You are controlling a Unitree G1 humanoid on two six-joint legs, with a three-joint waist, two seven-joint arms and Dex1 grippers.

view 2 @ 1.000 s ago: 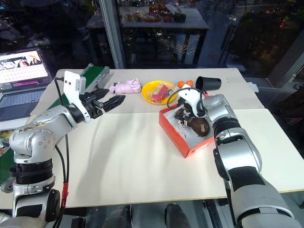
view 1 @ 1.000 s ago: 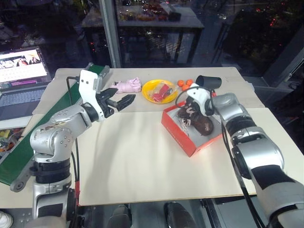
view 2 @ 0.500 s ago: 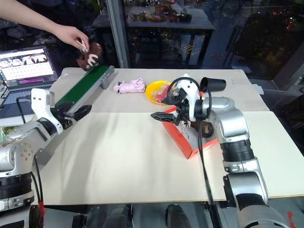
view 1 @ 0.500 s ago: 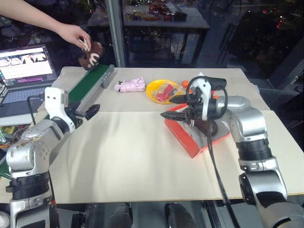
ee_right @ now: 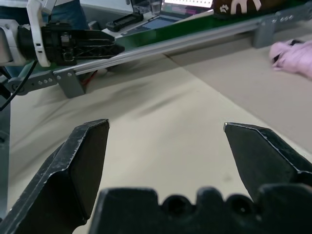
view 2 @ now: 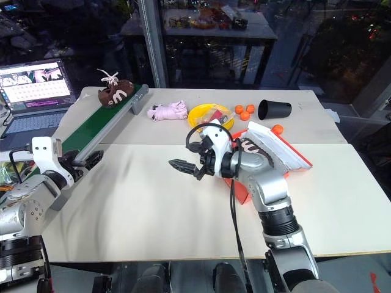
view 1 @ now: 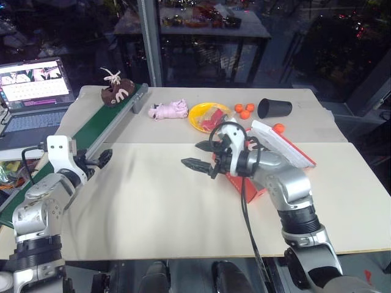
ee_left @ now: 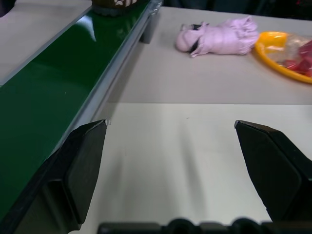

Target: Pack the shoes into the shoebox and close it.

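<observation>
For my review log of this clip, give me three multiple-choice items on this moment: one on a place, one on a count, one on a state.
1. Where does the brown shoe with the white mark lie?
A. on the far end of the green conveyor
B. in the yellow bowl
C. beside the black cup

2. How many orange balls lie on the table?
A. two
B. four
C. six

3. How does the right claw stand?
A. shut on the pink plush toy
B. open, holding nothing
C. shut on a shoe

Answers:
1 A: the shoe sits on the belt's far end, near the laptop.
2 B: three balls cluster by the yellow bowl, and one lies near the shoebox.
3 B: the right wrist view shows its fingers wide apart over bare table.
</observation>
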